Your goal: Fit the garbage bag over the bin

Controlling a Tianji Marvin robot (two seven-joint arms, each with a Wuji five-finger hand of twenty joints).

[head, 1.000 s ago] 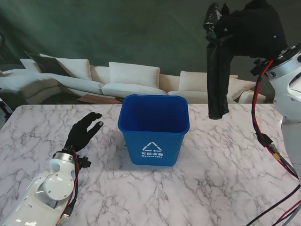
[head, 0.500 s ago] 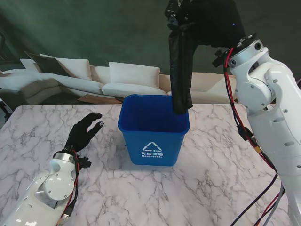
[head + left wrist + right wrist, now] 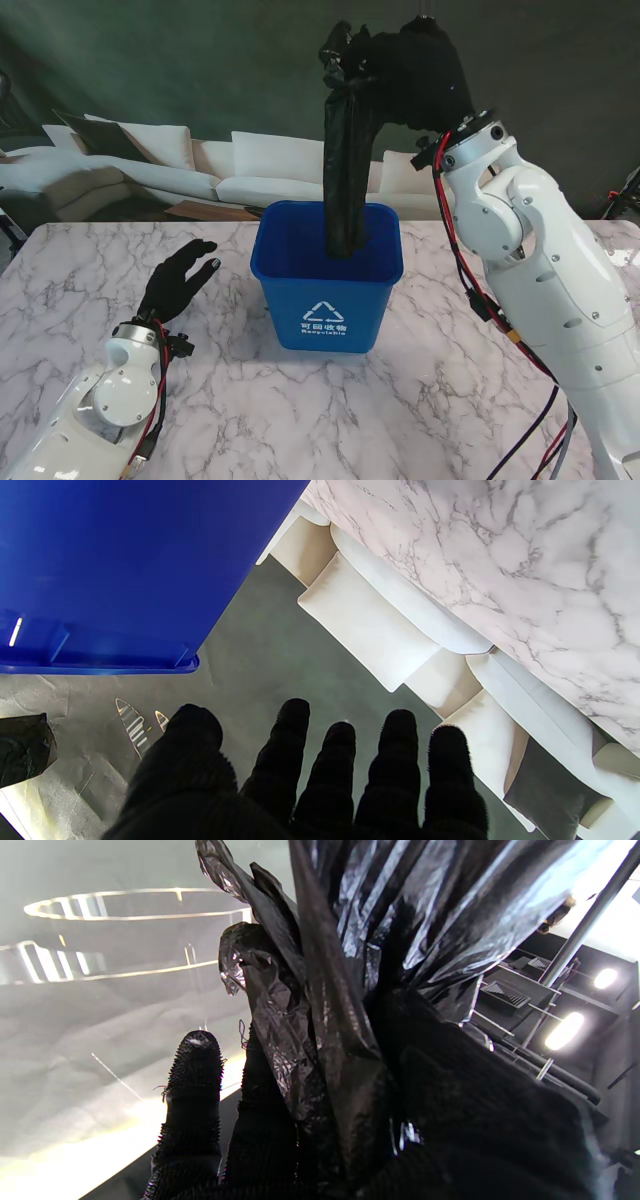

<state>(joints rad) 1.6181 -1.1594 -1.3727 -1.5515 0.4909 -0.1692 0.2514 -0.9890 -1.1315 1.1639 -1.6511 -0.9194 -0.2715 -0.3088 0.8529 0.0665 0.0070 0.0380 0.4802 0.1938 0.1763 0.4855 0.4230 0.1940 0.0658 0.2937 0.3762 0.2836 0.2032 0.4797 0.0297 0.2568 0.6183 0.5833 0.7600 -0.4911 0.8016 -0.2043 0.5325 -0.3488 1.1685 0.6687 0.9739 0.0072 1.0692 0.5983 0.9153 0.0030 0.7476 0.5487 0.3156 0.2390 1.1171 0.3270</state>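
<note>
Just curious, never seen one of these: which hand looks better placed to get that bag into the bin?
The right hand: it already grips the black plastic garbage bag, hanging over the blue plastic bin. The left hand rests open beside it.

In the stand view's centre the blue bin [image 3: 328, 275] stood as the sole obstacle on the table [image 3: 450, 390], its mouth partly blocked by the hanging garbage bag [image 3: 347, 170]. Bare marble lay open across the frame's lower middle and lower right.
</note>
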